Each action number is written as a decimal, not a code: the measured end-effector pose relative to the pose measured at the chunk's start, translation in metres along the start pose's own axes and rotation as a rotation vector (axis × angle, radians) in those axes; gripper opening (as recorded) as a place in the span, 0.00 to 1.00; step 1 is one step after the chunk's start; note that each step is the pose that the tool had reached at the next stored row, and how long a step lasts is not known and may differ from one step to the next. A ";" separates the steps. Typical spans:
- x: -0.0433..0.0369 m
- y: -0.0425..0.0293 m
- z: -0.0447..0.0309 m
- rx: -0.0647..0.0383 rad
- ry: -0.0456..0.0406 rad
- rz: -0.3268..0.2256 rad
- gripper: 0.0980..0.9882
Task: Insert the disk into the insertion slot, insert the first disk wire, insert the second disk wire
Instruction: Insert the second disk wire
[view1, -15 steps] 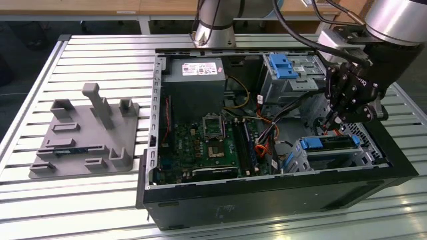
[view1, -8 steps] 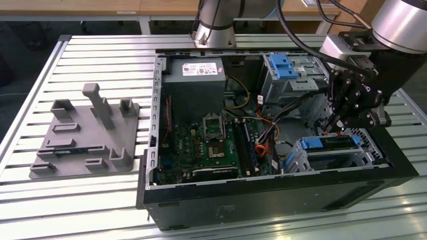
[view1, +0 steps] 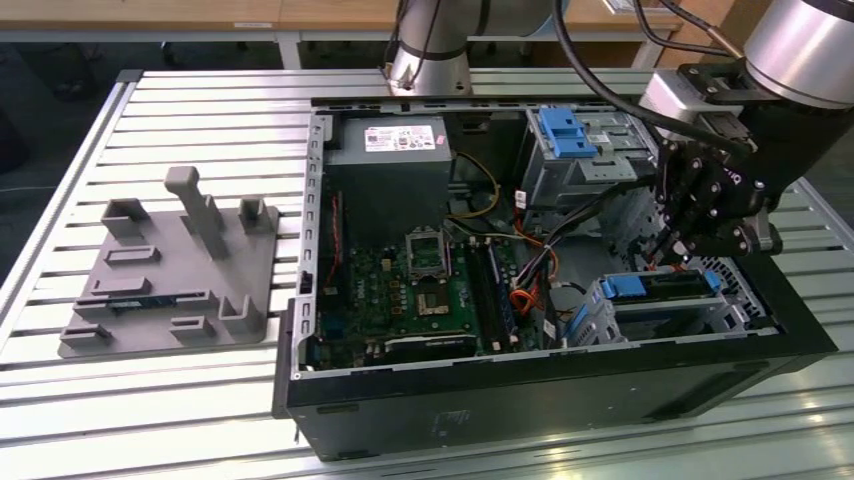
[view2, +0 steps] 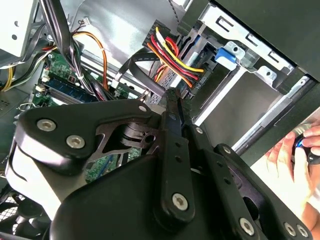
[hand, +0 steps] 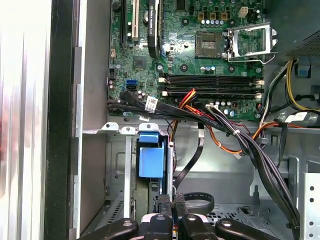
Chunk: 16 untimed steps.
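An open black computer case (view1: 534, 390) lay on a slatted metal worktop (view1: 200, 110), its green motherboard (view1: 414, 290) facing up. The robot arm reached into the case at the exterior view's right, and its black tool (view1: 697, 240) hung just above the low silver insertion slot (view1: 721, 305) in the near right corner of the case. The disk (view1: 654, 288), framed in bright blue, sat seated inside that slot, its blue handle tab (hand: 150, 157) facing the case interior in the first wrist view. In that view the tool's fingers (hand: 164, 207) stood close together, nearly touching, with a black flat cable (hand: 192, 162) running down toward them; whether they pinched it could not be told. A bundle of red, yellow and orange wires (view2: 172, 60) ended in a connector near the drive cage in the second wrist view. A taller cage with a blue latch (view1: 567, 135) stood farther back. A grey fixture plate (view1: 174, 270) rested on the worktop at the exterior view's left. A person's hand (view2: 300, 160) showed outside the case.
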<state>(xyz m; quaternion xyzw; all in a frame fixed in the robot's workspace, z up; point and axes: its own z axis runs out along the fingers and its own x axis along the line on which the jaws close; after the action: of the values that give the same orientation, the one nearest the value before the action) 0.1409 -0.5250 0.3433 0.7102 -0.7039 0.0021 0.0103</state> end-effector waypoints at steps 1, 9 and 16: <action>0.0000 0.0000 0.0000 0.000 0.0000 0.000 0.06; 0.0074 0.0001 0.0002 0.000 -0.0338 0.000 0.06; 0.0075 0.0000 0.0001 0.000 -0.0349 0.000 0.06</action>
<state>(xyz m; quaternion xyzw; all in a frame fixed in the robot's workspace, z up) 0.1409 -0.5325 0.3432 0.7102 -0.7039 -0.0101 -0.0021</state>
